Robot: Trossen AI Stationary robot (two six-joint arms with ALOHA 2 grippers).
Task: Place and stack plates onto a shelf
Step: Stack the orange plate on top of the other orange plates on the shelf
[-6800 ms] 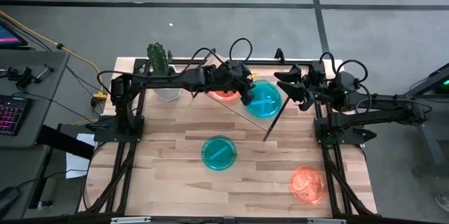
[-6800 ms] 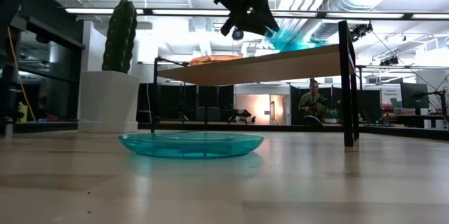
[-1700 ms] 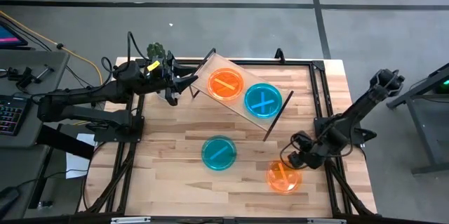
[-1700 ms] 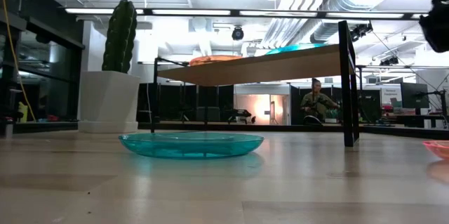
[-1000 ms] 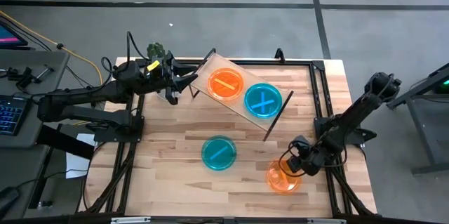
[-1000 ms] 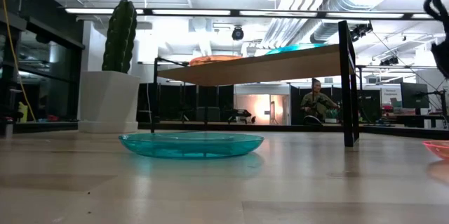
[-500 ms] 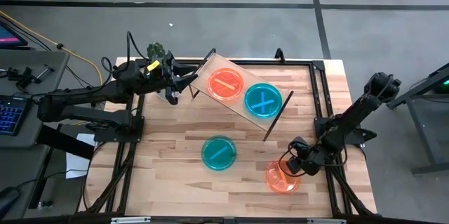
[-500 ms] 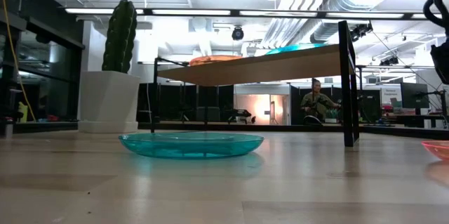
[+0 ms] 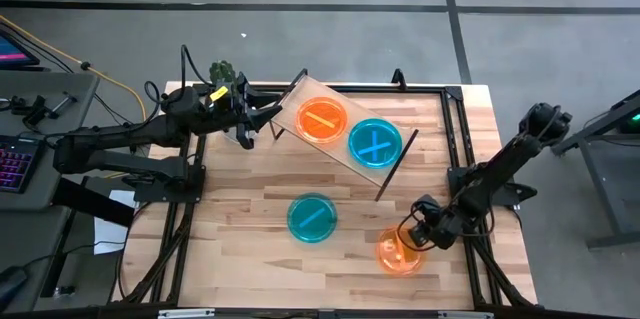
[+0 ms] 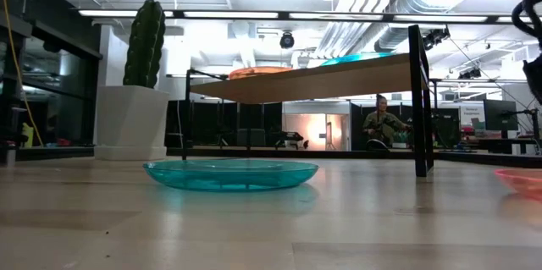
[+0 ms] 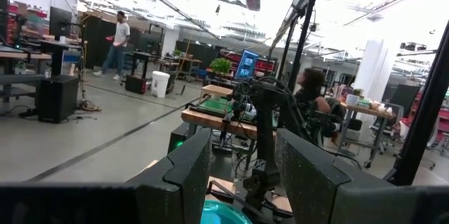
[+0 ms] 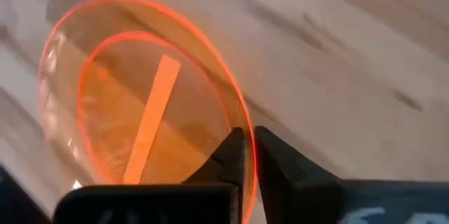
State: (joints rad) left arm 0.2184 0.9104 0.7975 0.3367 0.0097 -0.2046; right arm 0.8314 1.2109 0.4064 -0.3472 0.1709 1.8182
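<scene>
Right gripper (image 9: 413,240), fingers pinching the rim of an orange plate (image 9: 395,253) at the table's (image 9: 240,219) five o'clock; left gripper (image 9: 262,122) parted, empty, at ten o'clock.

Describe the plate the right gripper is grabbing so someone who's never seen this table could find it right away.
Start at the wooden tabletop and go to its front right area, away from the raised shelf. There lies an orange plate, with the right gripper pinching its rim. It is the only orange plate off the shelf; the other loose plate is teal.
</scene>
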